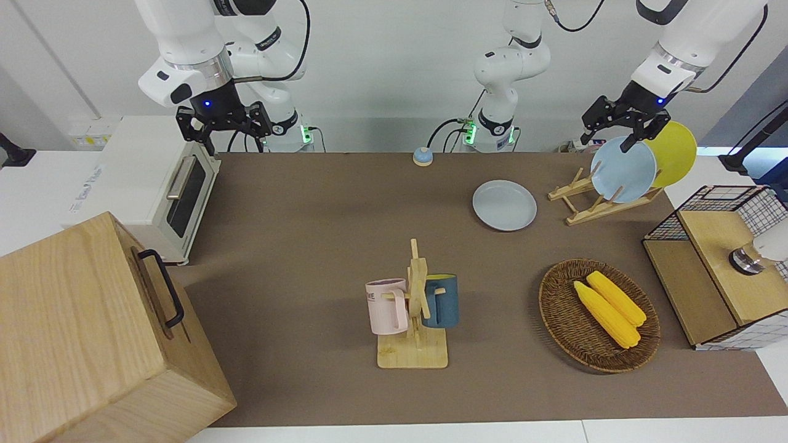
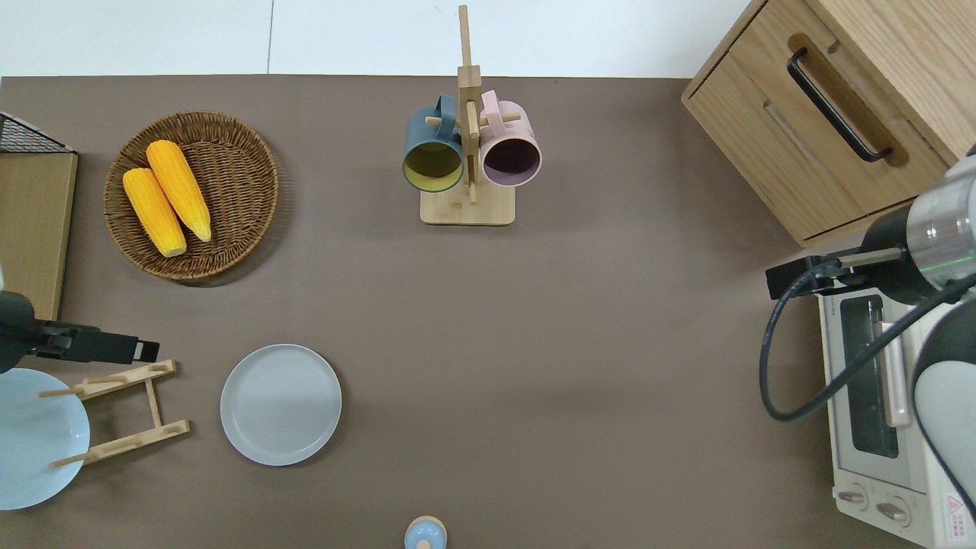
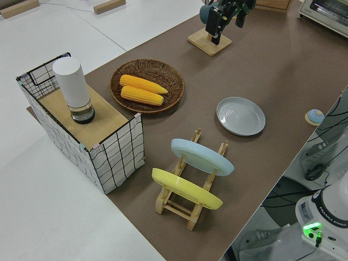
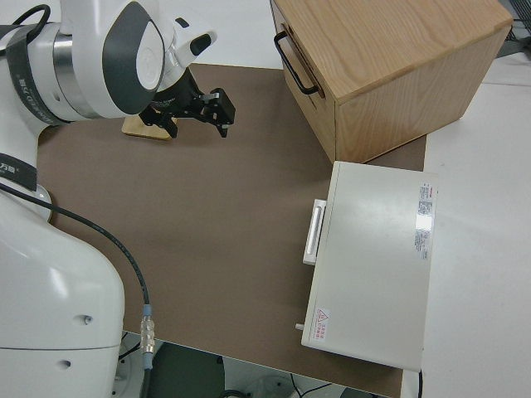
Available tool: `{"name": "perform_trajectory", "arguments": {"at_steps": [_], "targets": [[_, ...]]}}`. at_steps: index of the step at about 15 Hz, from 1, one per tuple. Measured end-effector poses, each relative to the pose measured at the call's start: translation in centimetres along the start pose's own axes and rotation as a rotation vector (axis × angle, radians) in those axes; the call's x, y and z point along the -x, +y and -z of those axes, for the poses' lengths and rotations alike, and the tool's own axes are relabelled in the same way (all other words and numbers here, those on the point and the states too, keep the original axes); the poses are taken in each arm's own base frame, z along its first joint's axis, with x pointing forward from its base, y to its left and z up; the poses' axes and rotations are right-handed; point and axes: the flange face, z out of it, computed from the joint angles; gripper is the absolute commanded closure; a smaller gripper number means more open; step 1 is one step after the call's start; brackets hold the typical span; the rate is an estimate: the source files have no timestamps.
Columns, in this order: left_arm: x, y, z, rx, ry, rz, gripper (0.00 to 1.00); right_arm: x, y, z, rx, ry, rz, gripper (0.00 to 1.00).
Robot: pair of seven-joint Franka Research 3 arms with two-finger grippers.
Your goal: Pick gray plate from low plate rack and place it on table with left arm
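The gray plate [image 1: 505,205] [image 2: 280,404] [image 3: 241,116] lies flat on the table [image 1: 308,246], beside the low plate rack [image 1: 591,206] [image 2: 122,412] [image 3: 185,209], on the rack's right-arm side. A light blue plate [image 1: 623,169] [image 3: 201,156] and a yellow plate [image 1: 674,154] [image 3: 185,187] stand in the rack. My left gripper [image 1: 619,130] [image 2: 141,351] is up in the air over the rack's edge farther from the robots. It is open and holds nothing. The right gripper [image 1: 225,123] [image 4: 195,112] is parked and open.
A mug stand [image 1: 414,320] with a pink and a dark blue mug stands mid-table. A wicker basket [image 1: 557,307] holds two corn cobs. A wire crate [image 1: 714,203] sits at the left arm's end, a toaster oven [image 1: 154,191] and a wooden box [image 1: 92,338] at the right arm's end.
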Motion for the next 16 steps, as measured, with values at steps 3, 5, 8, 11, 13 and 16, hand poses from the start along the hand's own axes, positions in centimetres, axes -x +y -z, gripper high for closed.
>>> {"name": "perform_trajectory", "arguments": {"at_steps": [3,5,8,11,13,16], "targets": [[0.3,0.3,2.5,-0.044,0.015,0.021,0.00,0.0,0.0,0.0,0.000,0.000,0.000,0.017],[0.3,0.2,2.7,-0.071,0.010,0.024,0.00,0.0,0.0,0.0,0.000,0.000,0.000,0.017],[-0.1,2.1,2.3,-0.124,-0.007,-0.001,0.00,0.0,0.0,0.0,0.000,0.000,0.000,0.017],[-0.2,2.4,2.4,-0.132,-0.006,0.007,0.00,0.0,0.0,0.0,0.000,0.000,0.000,0.017],[0.0,1.8,2.5,-0.131,-0.004,0.019,0.00,0.0,0.0,0.0,0.000,0.000,0.000,0.017],[0.2,1.4,3.1,-0.133,0.006,0.029,0.00,0.0,0.0,0.0,0.000,0.000,0.000,0.017]]}}
